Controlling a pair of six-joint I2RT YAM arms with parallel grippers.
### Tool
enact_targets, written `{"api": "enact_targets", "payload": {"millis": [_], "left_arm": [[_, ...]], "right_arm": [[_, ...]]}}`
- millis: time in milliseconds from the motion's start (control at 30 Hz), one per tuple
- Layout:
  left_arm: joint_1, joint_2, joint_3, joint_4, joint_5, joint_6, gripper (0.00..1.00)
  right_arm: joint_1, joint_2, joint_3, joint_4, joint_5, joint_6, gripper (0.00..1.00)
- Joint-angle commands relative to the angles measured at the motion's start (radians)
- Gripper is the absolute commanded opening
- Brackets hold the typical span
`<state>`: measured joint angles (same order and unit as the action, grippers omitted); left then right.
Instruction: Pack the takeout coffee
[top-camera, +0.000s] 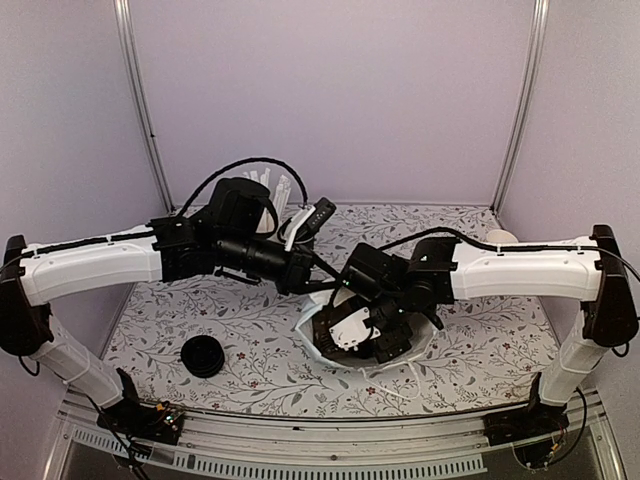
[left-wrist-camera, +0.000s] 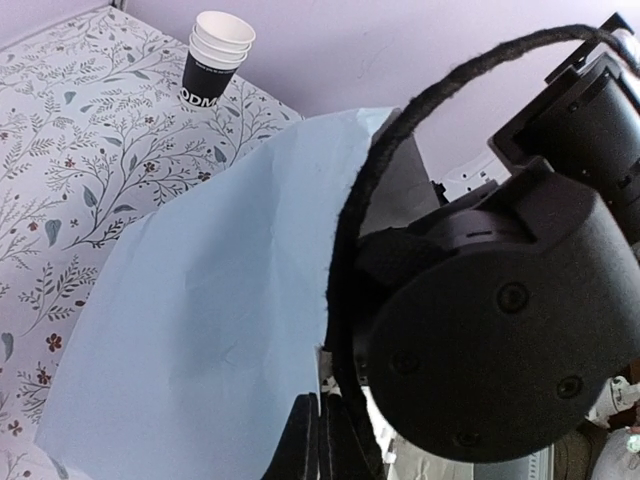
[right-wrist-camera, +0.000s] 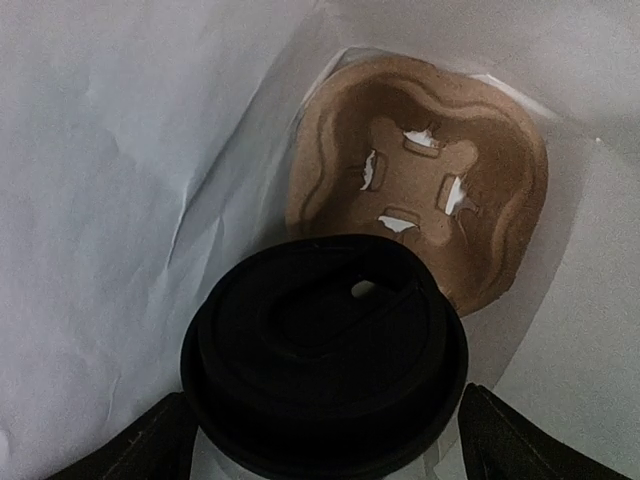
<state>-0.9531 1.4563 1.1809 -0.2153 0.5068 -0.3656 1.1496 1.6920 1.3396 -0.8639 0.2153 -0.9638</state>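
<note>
The takeout coffee (right-wrist-camera: 325, 350), a black cup with a black lid, is inside the white paper bag (top-camera: 420, 345). My right gripper (right-wrist-camera: 320, 445) reaches down into the bag and is shut on the cup, one finger (right-wrist-camera: 130, 450) on each side. In the right wrist view the cup stands in the front part of a brown cardboard cup carrier (right-wrist-camera: 490, 170) on the bag's bottom. My left gripper (left-wrist-camera: 322, 432) is shut on the bag's upper edge (left-wrist-camera: 330, 300) and holds it up. In the top view the left gripper (top-camera: 312, 272) is at the bag's back left rim.
A low pile of loose black lids (top-camera: 203, 356) lies at the front left. A stack of unlidded black cups (left-wrist-camera: 215, 60) stands at the back, partly hidden behind the right arm in the top view. The right arm's black wrist (left-wrist-camera: 500, 350) is close to the left gripper.
</note>
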Motion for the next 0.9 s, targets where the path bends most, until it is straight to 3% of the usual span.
{"api": "enact_targets", "payload": {"millis": [0, 200, 500, 867], "left_arm": [[0.026, 0.017, -0.015, 0.055, 0.045, -0.012, 0.0], [0.034, 0.022, -0.017, 0.061, 0.059, -0.014, 0.0], [0.045, 0.018, -0.014, 0.058, 0.048, -0.013, 0.0], [0.08, -0.01, 0.001, 0.031, -0.016, 0.004, 0.0]], "right_arm": [[-0.038, 0.058, -0.003, 0.028, -0.048, 0.027, 0.94], [-0.075, 0.13, 0.014, 0.054, -0.044, 0.069, 0.94], [-0.077, 0.093, 0.106, -0.002, -0.098, 0.105, 0.64], [-0.077, -0.029, 0.305, -0.144, -0.275, 0.106, 0.57]]}}
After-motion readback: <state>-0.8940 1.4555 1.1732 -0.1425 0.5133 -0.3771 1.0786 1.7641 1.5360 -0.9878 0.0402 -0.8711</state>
